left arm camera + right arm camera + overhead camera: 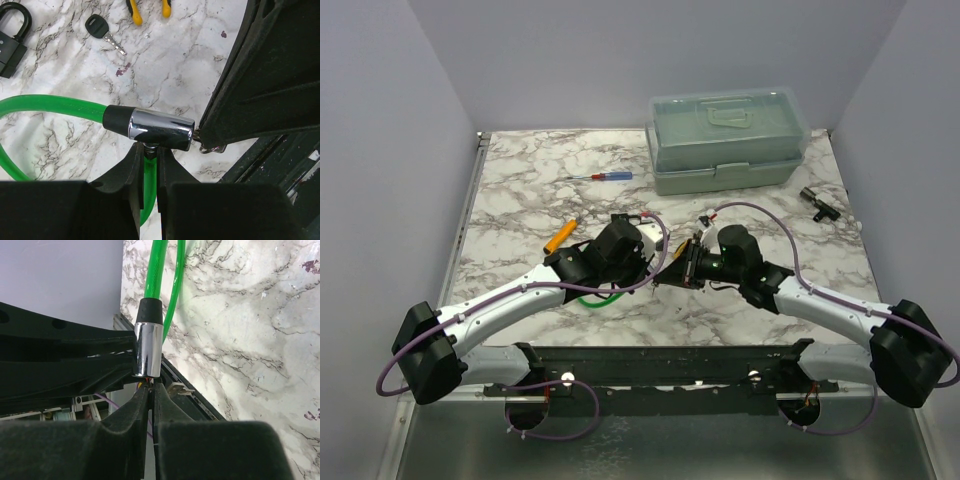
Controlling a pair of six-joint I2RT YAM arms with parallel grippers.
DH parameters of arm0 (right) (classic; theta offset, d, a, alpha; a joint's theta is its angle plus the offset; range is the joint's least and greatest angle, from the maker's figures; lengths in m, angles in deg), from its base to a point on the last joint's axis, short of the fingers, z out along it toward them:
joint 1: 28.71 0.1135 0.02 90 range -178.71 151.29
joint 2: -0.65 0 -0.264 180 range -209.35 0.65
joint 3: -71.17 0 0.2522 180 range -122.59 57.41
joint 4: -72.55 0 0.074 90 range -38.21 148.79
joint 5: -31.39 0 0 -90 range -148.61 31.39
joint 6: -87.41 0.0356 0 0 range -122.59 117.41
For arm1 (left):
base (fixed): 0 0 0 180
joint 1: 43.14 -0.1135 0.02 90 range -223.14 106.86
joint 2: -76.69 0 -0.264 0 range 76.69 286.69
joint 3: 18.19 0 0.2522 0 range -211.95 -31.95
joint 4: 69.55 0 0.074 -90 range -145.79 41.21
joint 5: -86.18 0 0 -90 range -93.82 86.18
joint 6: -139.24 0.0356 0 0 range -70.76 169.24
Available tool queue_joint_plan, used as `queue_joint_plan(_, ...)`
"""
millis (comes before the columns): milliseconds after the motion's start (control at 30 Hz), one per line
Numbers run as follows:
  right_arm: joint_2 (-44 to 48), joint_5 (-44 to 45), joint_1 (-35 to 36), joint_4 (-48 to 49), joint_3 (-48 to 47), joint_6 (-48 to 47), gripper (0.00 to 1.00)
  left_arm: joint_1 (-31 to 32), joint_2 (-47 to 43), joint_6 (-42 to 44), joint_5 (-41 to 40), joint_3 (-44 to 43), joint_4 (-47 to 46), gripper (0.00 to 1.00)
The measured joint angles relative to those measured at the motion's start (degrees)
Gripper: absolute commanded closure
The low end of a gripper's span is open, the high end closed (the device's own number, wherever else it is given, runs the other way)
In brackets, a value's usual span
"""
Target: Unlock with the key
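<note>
With the left gripper (150,153) clamped under the chrome barrel (160,129), brace it against twist. The right gripper (151,389) is pinched shut on a small piece (145,383) at the barrel's end; rotate squarely about its axis. The key (102,31) lies farther off on the table, near the padlock (12,40)

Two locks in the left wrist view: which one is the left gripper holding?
The green cable lock, pinched at its chrome barrel by the left gripper; the black padlock lies free, top left.
</note>
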Motion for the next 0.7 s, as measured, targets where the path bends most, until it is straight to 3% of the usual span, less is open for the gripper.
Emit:
queue_joint_plan(133, -0.8, -0.6, 0.0, 1.2, 0.2, 0.8, 1.0, 0.0, 0.0, -0.1, 0.0, 0.0, 0.1, 1.0)
queue_joint_plan(700, -2.9, -1.0, -0.1, 13.7, 4.8, 10.6, 1.0, -0.2, -0.9, -0.1, -1.6, 0.1, 0.4, 1.0)
